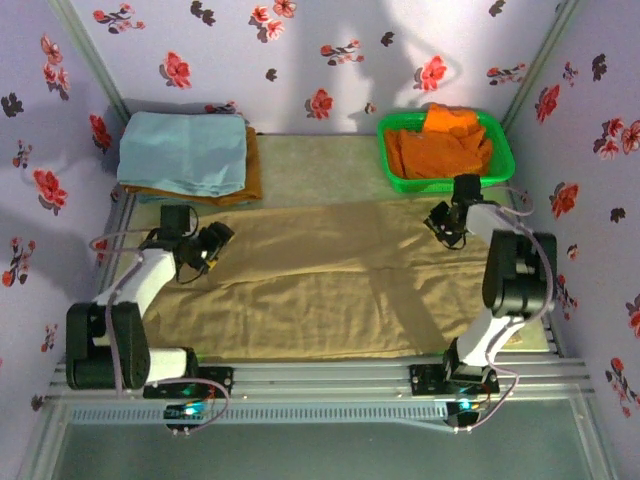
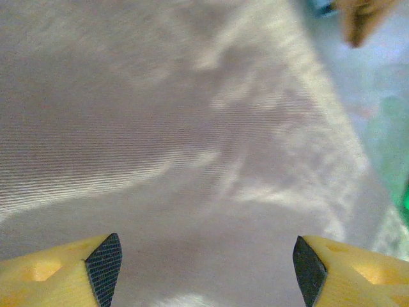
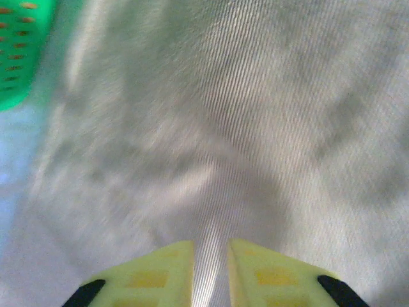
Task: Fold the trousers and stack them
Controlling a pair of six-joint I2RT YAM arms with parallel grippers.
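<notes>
The trousers [image 1: 330, 290] lie spread flat across the bench [image 1: 320, 165]. They look soft and floppy, so probably best pinched at edge corners. Left pincer [image 2: 208, 265] gapes wide over the cloth; right pincer [image 3: 211, 268] is only open a crack.

Lab booth — floral walls [image 1: 300, 60], alu rails [image 1: 320, 378]

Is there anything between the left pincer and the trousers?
Nothing visible. The left pincer hangs open directly over the bare trousers. The blue cloth and the green basket lie farther back, away from it.
</notes>
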